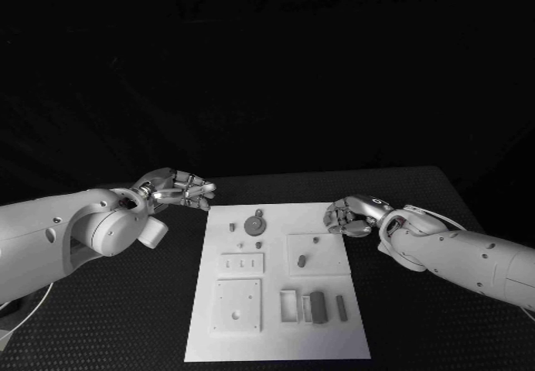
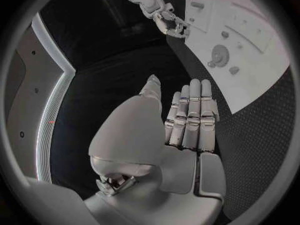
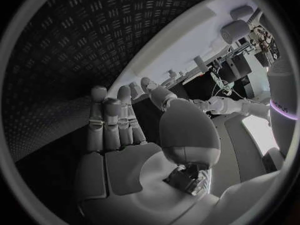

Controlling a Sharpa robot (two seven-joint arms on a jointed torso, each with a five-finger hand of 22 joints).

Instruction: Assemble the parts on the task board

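Left hand (image 1: 178,189): hovering over the black desk (image 1: 424,193) just off the far left corner of the task board (image 1: 279,340). The left wrist view shows its fingers (image 2: 190,115) extended, side by side, with nothing held; the hand is open.

Right hand (image 1: 355,215): at the board's right edge near the far end, fingers curled inward in the head view. The right wrist view shows the palm bare and fingers (image 3: 112,120) raised, nothing gripped.

Task board: white plate lying flat at the desk's centre, between the two hands. Near its far end lies a round gear-like part (image 1: 255,224); toward the near end lie dark parts (image 1: 319,307) beside a pale rectangular frame. An exact count of parts cannot be told. No legible writing.
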